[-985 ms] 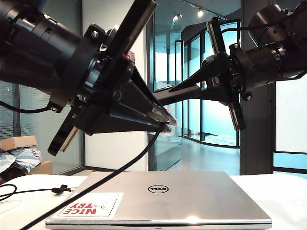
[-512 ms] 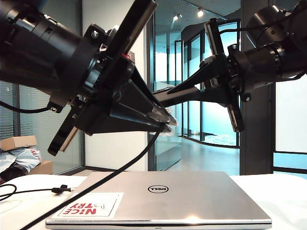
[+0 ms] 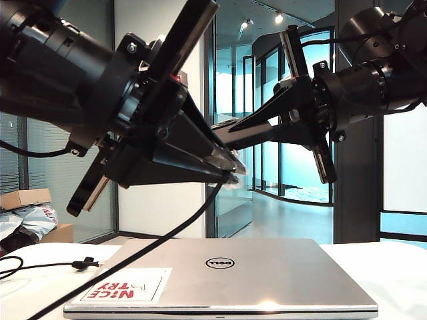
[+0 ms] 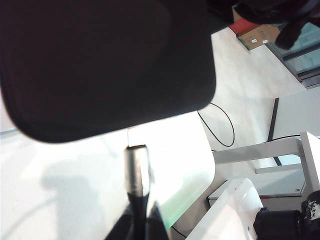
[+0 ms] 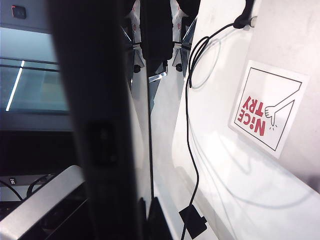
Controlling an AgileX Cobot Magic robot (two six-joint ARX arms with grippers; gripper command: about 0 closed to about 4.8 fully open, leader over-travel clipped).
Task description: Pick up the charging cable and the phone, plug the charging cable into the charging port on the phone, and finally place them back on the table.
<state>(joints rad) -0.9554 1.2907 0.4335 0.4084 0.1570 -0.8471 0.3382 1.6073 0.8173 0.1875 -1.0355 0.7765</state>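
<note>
Above the table (image 3: 400, 267), the left end effector (image 3: 230, 175) is clamped on the charging cable (image 4: 137, 170), its plug just short of the phone (image 4: 100, 65), which the right end effector (image 3: 223, 133) grips edge-on

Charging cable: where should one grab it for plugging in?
Right behind the silver plug, from the cord side, as the left gripper does: the stiff tip juts toward the phone, held by the right gripper above the laptop.
</note>
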